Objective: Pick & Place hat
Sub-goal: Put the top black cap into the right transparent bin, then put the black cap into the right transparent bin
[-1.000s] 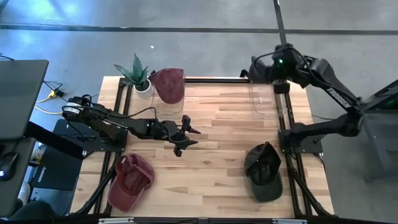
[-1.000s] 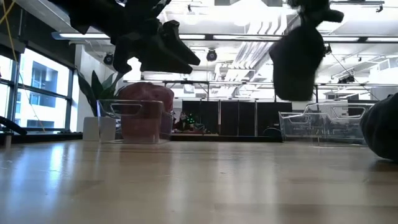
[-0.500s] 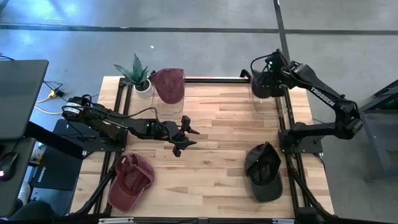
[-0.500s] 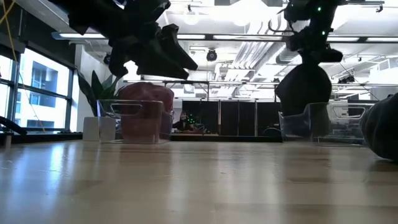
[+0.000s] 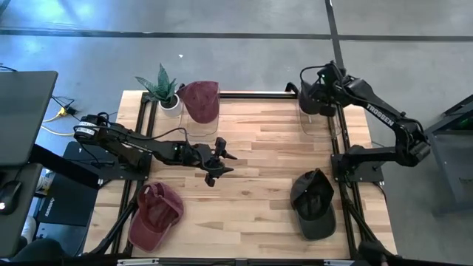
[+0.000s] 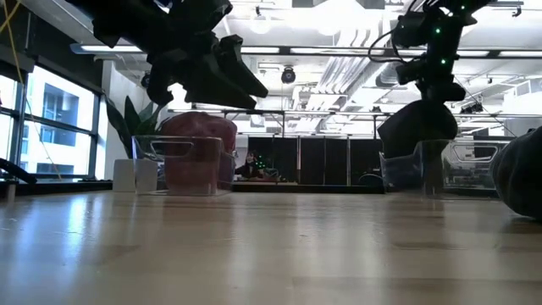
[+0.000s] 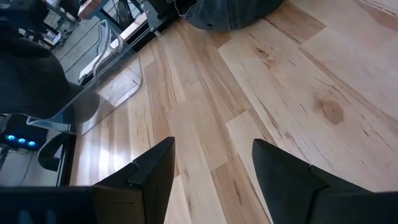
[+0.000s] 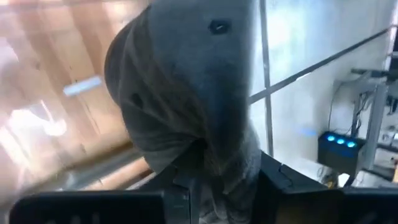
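A dark grey hat (image 8: 186, 93) hangs from my right gripper (image 8: 224, 180), which is shut on it over the clear bin (image 5: 319, 122) at the table's far right. In the low view the hat (image 6: 415, 131) sits partly behind the bin's wall (image 6: 423, 169). A second dark hat (image 5: 314, 203) lies on the table near the right edge. A red hat (image 5: 155, 214) lies at the near left, and another red hat (image 5: 201, 100) sits in a clear bin at the far left. My left gripper (image 5: 219, 159) hovers open over the table's middle, also seen in its wrist view (image 7: 214, 168). My right gripper pinches a bunched fold of the dark grey hat (image 8: 217, 165) between its two fingers, coming from above and pointing down. The hat hangs below the fingers with its crown button (image 8: 217, 27) at the far end, its lower part inside the bin's walls.
A potted plant (image 5: 164, 87) stands at the far left corner beside the left bin. Metal frame rails run along the table's left and right edges. Bare wood lies between the two arms (image 5: 273, 155).
My right gripper has come down and a little toward the table's near side, still shut. The dark grey hat has dropped from well above the clear bin down into it.
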`<state>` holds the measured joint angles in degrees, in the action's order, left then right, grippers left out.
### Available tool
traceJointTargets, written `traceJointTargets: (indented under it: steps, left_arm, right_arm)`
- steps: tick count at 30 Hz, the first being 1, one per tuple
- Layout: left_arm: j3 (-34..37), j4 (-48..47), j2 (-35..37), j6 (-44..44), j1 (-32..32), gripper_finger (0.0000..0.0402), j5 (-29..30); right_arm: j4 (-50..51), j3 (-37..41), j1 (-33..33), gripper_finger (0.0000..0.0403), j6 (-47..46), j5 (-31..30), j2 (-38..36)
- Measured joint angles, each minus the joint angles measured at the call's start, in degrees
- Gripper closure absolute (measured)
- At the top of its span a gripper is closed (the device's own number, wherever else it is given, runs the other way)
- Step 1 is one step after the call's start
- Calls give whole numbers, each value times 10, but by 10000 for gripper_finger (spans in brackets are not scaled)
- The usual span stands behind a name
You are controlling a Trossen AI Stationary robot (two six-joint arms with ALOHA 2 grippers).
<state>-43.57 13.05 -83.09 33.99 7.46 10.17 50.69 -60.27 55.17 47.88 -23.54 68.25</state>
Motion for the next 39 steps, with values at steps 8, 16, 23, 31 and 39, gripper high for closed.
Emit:
traceJointTargets:
  steps: [8,16,23,31,39]
  left_arm:
    - [0,0,0,0,0,197,0]
    - [0,0,0,-6,0,197,9]
    - [0,-16,0,-37,0,197,19]
    - [-1,-109,14,-108,0,197,106]
    - [0,-145,13,-133,1,197,121]
  right_arm:
    - [14,-30,1,279,-93,32,-2]
    - [86,-122,-4,192,-212,53,-2]
    - [99,-130,-48,176,-395,99,-10]
    - [74,-51,-287,215,-512,140,-35]
    - [-84,53,-596,268,-617,144,-33]
